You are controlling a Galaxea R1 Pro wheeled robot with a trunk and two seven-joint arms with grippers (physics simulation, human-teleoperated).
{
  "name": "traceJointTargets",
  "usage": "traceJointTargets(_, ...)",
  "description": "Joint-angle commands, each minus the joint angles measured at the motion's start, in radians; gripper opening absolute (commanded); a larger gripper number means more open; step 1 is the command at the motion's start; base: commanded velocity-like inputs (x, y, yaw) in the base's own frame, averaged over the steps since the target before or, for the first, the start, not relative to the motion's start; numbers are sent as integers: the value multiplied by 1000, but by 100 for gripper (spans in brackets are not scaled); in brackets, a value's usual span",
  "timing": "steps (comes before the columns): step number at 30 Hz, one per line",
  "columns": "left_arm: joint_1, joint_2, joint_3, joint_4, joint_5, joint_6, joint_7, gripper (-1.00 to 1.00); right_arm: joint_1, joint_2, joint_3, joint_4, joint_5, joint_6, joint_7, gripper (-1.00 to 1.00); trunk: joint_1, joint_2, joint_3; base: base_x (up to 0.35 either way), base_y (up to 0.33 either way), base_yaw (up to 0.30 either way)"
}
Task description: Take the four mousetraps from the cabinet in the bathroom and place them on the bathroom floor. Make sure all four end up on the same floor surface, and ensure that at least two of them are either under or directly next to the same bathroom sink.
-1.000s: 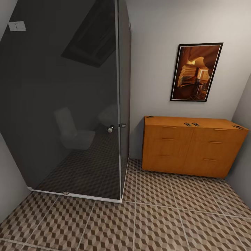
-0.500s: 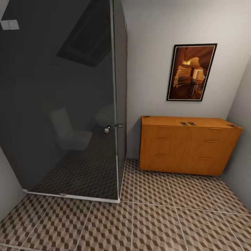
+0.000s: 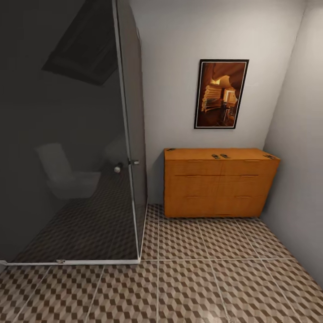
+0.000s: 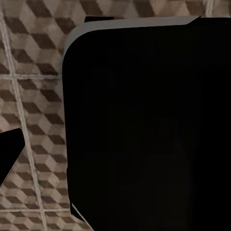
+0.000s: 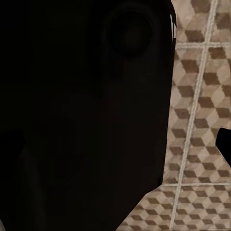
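Brown mousetraps (image 3: 220,156) lie on cabinet (image 3: 218,186) top, far right ahead of you: pair mid-top side by side, one at each far corner. Too small to tell long axis. Cabinet runs left-right along far wall, cube-tiled bathroom floor (image 3: 202,278) before it. Dark glass shower enclosure (image 3: 67,134) left, framed picture (image 3: 221,94) above. Jaw state: cannot tell.

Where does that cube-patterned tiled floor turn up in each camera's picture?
Head view: the bathroom floor fills the lower part, running up to the cabinet.
Left wrist view: tiles beside a large dark shape.
Right wrist view: tiles beside another dark shape.
Shared landmark: the pale grout lines.
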Motion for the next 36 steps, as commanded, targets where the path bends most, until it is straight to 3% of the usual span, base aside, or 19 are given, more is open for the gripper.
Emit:
traceJointTargets(1, 0, 0, 1, 0, 0, -2, 0, 100, 0, 0, -1, 0, 0, 0, 0, 100, 0, 0, -1, 0, 0, -280)
traceJointTargets(36, 0, -7, 0, -1, 0, -2, 1, 100, 0, 0, -1, 0, -1, 0, 0, 100, 0, 0, -1, 0, 0, -283)
